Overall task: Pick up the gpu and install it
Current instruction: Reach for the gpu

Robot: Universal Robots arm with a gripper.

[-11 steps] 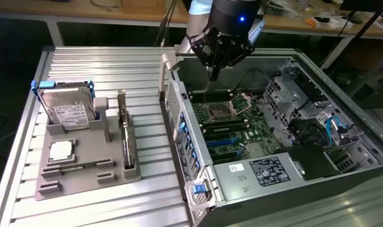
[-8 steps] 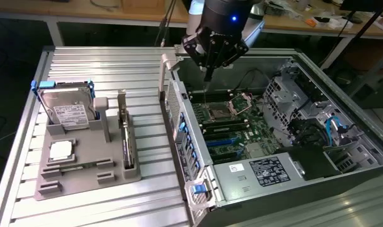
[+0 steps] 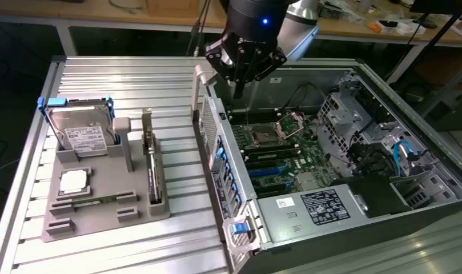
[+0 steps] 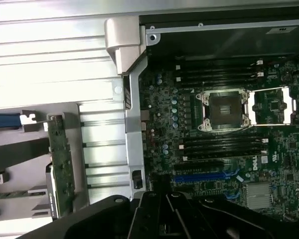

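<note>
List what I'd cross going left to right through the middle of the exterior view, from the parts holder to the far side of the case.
Hard drive → gpu, standing on edge in the grey holder → case wall → CPU socket → blue cables.

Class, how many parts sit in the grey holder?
4: hard drive at far end, processor before it, memory stick nearer, gpu along the exterior view's right; more may be hidden.

The gpu [image 3: 151, 171] [image 4: 60, 162] — green card (on edge) — in gray holder [image 3: 101, 216].
</note>
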